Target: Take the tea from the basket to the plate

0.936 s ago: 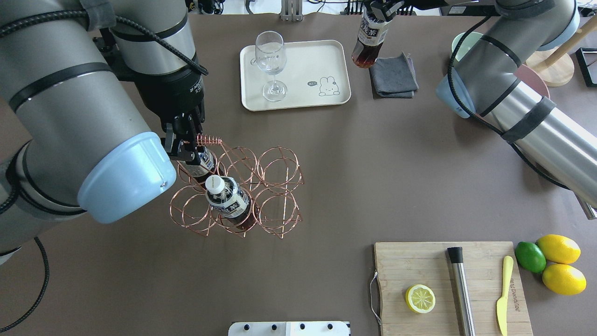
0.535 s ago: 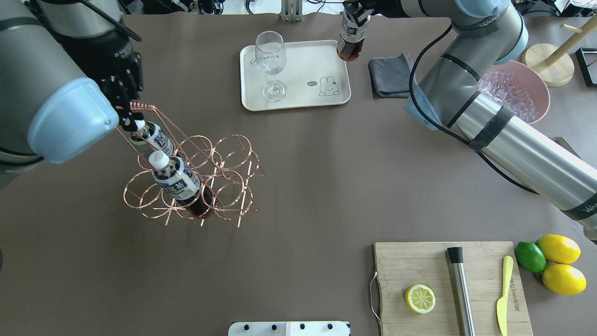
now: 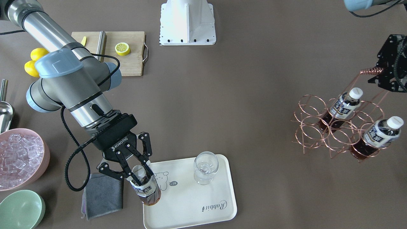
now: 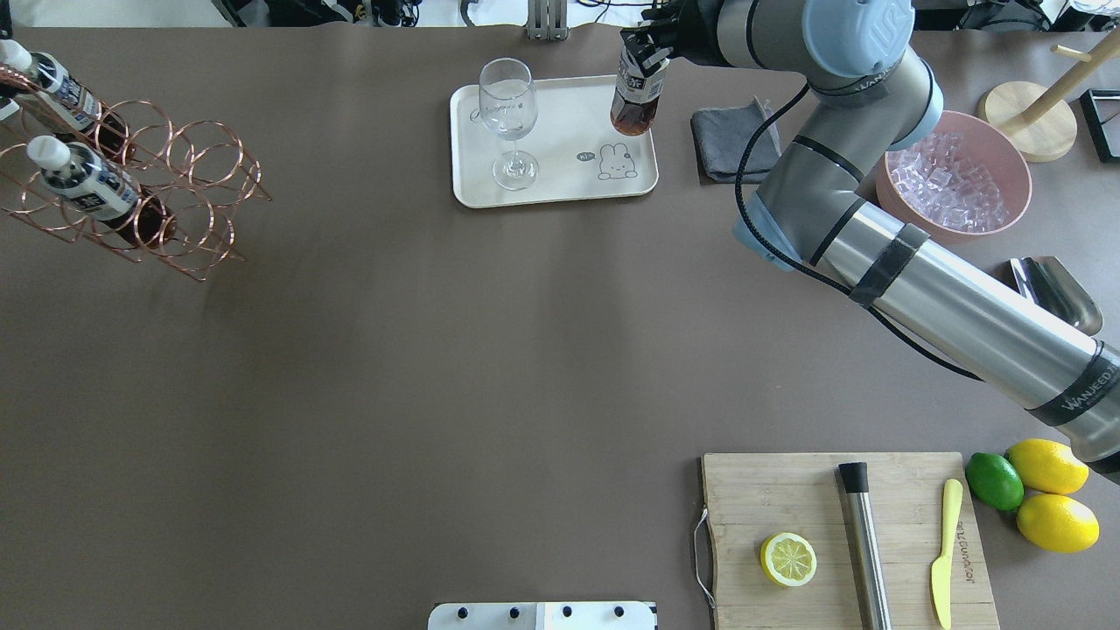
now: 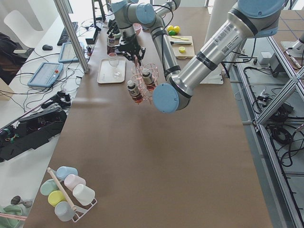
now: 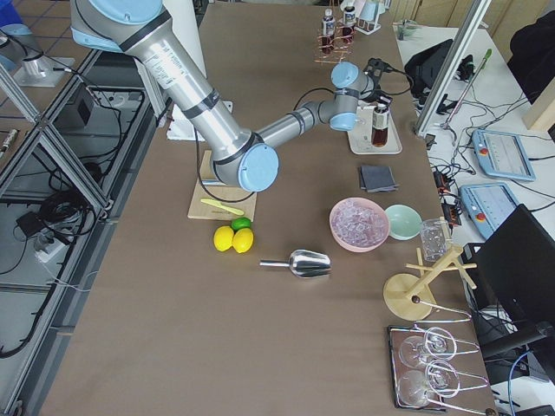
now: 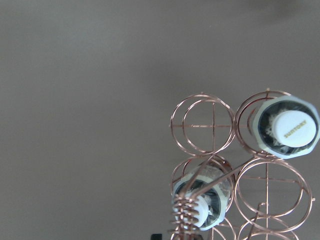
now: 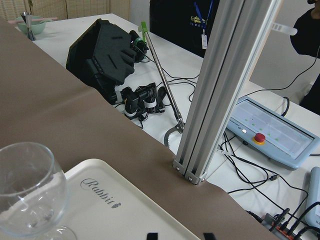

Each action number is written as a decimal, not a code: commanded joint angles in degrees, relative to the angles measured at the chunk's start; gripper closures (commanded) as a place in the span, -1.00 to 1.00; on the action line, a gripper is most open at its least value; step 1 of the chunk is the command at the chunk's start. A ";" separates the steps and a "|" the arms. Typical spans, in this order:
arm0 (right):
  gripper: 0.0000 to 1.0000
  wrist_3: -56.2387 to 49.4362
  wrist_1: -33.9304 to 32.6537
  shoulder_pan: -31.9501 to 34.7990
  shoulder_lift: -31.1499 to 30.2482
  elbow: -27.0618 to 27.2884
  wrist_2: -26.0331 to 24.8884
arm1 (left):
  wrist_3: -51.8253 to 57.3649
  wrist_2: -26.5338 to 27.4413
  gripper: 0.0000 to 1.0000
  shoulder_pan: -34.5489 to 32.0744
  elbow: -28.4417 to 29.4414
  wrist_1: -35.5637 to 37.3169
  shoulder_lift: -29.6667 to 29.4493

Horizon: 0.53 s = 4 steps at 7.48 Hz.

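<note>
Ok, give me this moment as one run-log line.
right gripper: shut on tea, tilted over plate edge | left gripper: shut on basket handle, two bottles inside | step: tea not yet released

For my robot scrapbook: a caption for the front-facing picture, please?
Right gripper holds tea over the plate near a glass; left gripper holds the basket by its handle, two bottles inside.
</note>
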 commanded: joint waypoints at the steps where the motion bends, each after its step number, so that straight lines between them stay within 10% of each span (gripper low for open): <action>1: 1.00 1.19 0.17 -0.79 0.48 -1.80 -0.09 | 13.57 1.37 1.00 -5.61 7.61 -3.36 2.61; 4: 1.00 4.26 0.17 -1.75 1.01 -2.33 0.53 | 14.22 2.69 1.00 -8.60 17.13 -12.05 1.91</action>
